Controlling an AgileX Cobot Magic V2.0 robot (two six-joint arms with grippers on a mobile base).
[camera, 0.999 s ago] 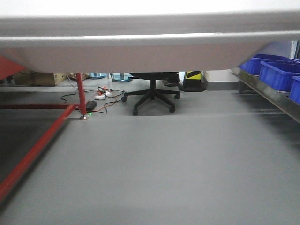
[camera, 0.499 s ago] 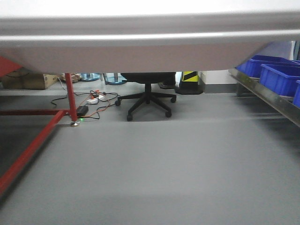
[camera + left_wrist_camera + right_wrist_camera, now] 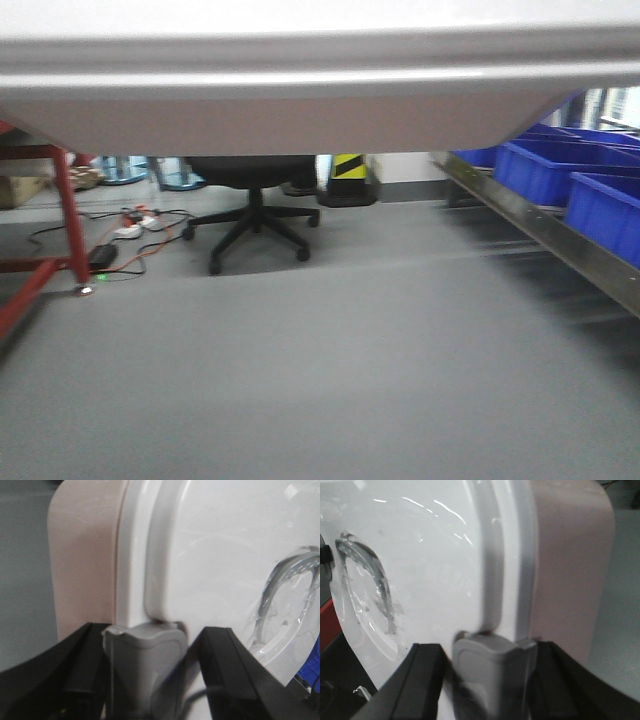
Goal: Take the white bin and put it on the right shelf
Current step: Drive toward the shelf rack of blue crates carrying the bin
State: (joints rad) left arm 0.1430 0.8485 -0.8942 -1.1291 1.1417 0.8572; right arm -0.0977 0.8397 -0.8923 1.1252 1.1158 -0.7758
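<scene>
- Left claw (image 3: 156, 632) and right claw (image 3: 487, 652) each clamp a latch (image 3: 145, 665) at opposite ends of the bin (image 3: 210, 555), holding it level.
- The shelf (image 3: 540, 225) at 3 o'clock likely receives it.

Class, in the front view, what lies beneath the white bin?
Beneath the pinkish-white plastic bin: grey floor, with a black swivel office chair behind. The chair's upper part is covered.

You have a glossy, smooth white plastic lid (image 3: 220, 555) on the white bin (image 3: 85, 565), its pinkish wall duller; the grey clasp (image 3: 142, 655) looks matt plastic. Right shelf (image 3: 590, 268) rail: shiny metal. Blue bins (image 3: 545, 172): smooth plastic.
</scene>
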